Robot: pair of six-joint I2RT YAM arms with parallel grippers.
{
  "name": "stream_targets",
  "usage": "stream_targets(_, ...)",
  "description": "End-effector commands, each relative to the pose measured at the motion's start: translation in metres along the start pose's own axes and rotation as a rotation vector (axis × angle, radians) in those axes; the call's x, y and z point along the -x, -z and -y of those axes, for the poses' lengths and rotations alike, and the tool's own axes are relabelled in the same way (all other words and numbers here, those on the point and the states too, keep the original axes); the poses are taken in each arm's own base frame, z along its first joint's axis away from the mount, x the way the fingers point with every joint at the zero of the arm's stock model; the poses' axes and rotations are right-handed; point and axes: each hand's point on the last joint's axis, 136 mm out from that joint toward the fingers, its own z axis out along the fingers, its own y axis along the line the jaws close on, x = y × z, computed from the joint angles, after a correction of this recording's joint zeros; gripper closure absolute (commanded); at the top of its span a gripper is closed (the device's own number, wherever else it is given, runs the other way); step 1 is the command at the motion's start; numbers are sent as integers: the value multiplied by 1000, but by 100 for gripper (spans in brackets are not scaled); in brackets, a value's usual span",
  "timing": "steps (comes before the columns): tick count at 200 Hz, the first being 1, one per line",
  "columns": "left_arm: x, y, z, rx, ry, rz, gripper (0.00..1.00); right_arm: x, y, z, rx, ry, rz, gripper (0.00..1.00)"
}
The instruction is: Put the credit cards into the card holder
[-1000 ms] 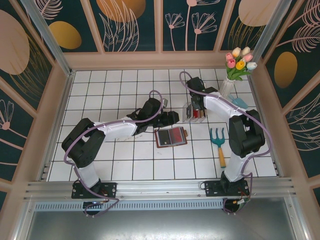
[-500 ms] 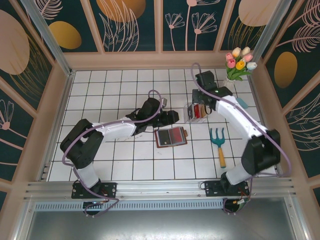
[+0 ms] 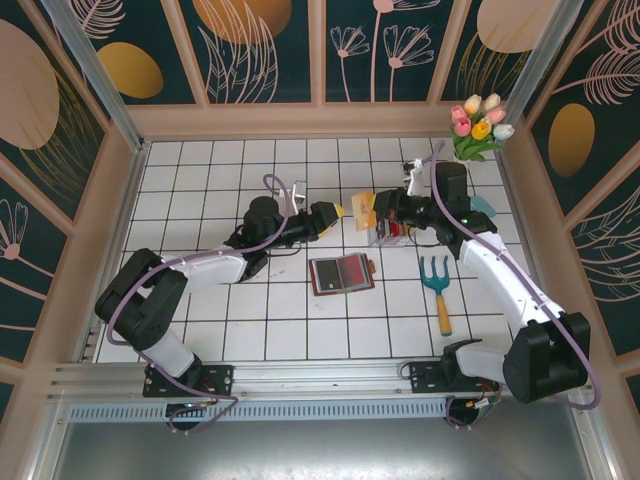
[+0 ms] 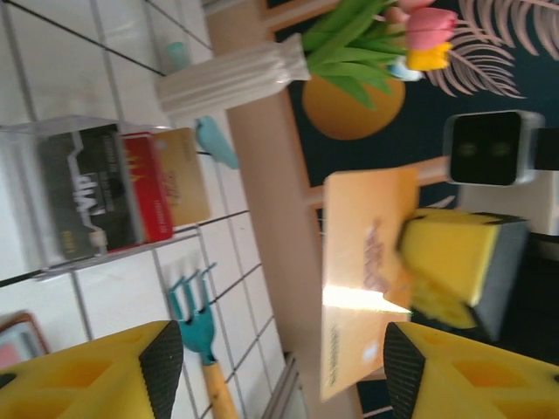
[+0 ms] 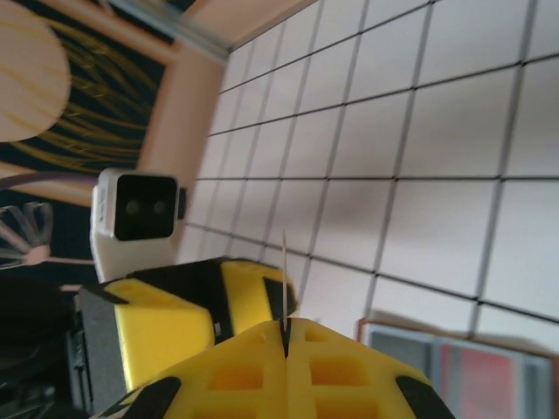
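Top external view: white tiled floor with dark grout, boxed in by pale wooden framing. Behind it, dark teal wall panels carry gold discs and leaf outlines. A metal rail runs along the near edge. The brown wallet lies open and flat mid-floor, with nothing touching it. Just beyond it stands a clear tray. To the right a garden fork with teal tines lies flat. Tulips stand at the far right corner. Above the floor, beyond the wallet and left of the tray, the right gripper is clamped together on an orange card and holds it in the air. The left gripper faces it from the left, very near the card. Whether they touch, I cannot tell. Left wrist view: the left gripper's yellow fingers stand apart with nothing gripped, the card hanging beyond them. The tray there holds black, red and gold cards on edge, with a ribbed white vase behind. Right wrist view: the card shows as a thin edge pinched between closed fingers.
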Motion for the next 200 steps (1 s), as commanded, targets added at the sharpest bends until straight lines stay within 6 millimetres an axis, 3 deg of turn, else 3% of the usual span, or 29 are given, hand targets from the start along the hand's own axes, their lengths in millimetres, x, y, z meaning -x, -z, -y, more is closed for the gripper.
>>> stream_targets(1,4,1,41,-144,-56,-13,39,-1,3,-32,182,-2,-26,100)
stream_targets(77,-4,4,51,-187,-74,-53,77,-9,-6,-25,222,-52,-53,100)
stream_targets(121,-7,8,50,-199,-62,-52,100,-17,-12,-6,163,-81,-60,98)
stream_targets(139,-8,11,37,-153,-48,-36,100,-25,-15,20,47,-96,-62,82)
stream_targets(163,-13,17,0,-8,-14,-8,100,-45,-14,61,-127,-109,-80,71)
stream_targets(185,-25,26,-41,148,16,6,100,-65,-14,89,-221,-132,-90,62)
stream_targets(200,-40,28,-57,214,24,-8,100,-79,-16,100,-250,-134,-103,60)
